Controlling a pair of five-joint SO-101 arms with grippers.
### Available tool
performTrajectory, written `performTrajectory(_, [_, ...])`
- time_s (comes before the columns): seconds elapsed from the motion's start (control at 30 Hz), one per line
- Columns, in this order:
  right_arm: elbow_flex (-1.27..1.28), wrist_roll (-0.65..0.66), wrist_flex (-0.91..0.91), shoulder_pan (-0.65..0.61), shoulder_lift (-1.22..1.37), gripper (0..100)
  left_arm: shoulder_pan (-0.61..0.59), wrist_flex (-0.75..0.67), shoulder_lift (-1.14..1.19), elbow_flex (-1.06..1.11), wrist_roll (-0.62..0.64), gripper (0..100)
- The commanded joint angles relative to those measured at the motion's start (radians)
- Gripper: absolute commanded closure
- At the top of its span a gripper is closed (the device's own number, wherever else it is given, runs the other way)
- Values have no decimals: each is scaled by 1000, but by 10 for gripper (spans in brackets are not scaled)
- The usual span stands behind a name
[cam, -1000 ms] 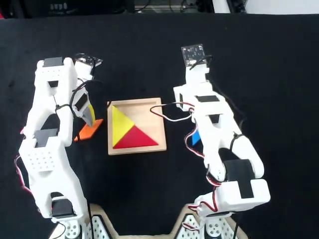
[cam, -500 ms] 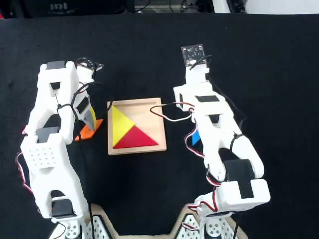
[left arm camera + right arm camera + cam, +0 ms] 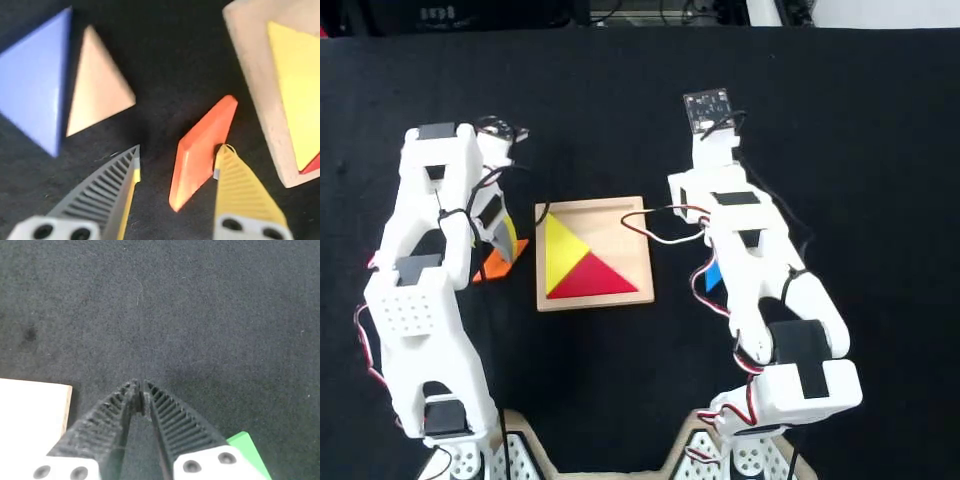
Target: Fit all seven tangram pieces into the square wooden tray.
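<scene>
The square wooden tray (image 3: 620,215) lies mid-table and holds a yellow triangle (image 3: 561,253) and a red triangle (image 3: 592,277). Just left of it lies an orange parallelogram (image 3: 498,262), flat on the cloth in the left wrist view (image 3: 200,150). My left gripper (image 3: 180,148) stands open around it, the yellow finger (image 3: 235,175) touching its side. Beyond it lie a blue triangle (image 3: 35,75) and a pale wooden triangle (image 3: 95,85). My right gripper (image 3: 137,390) is shut on nothing, low over black cloth near a tray corner (image 3: 30,405).
A blue piece (image 3: 713,275) lies right of the tray, partly under the right arm. A green piece (image 3: 247,450) peeks in beside the right gripper. Black cloth covers the table; its far half is open.
The left arm has shifted slightly right and lowered over the orange piece, covering more of it. The right arm has not moved.
</scene>
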Motion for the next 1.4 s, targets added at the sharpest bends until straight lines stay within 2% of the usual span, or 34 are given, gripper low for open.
performTrajectory(0.0, [-42, 9, -9, -15, -5, 987, 24, -5, 2, -4, 18, 777])
performTrajectory(0.37, [-42, 9, -9, -15, -5, 987, 44, 0, 32, 2, 18, 827])
performTrajectory(0.5, [-42, 9, -9, -15, -5, 987, 45, 2, 32, 4, 18, 907])
performTrajectory(0.73, [-42, 9, -9, -15, -5, 987, 54, 61, 32, -18, 23, 902])
performTrajectory(1.0, [-42, 9, -9, -11, -7, 987, 105, 198, 31, -186, 126, 917])
performTrajectory(1.2, [-48, -2, -11, 51, -15, 987, 148, 212, 31, -257, 270, 918])
performTrajectory(1.37, [-71, -153, -11, 135, -15, 987, 196, 232, -54, -260, 381, 918])
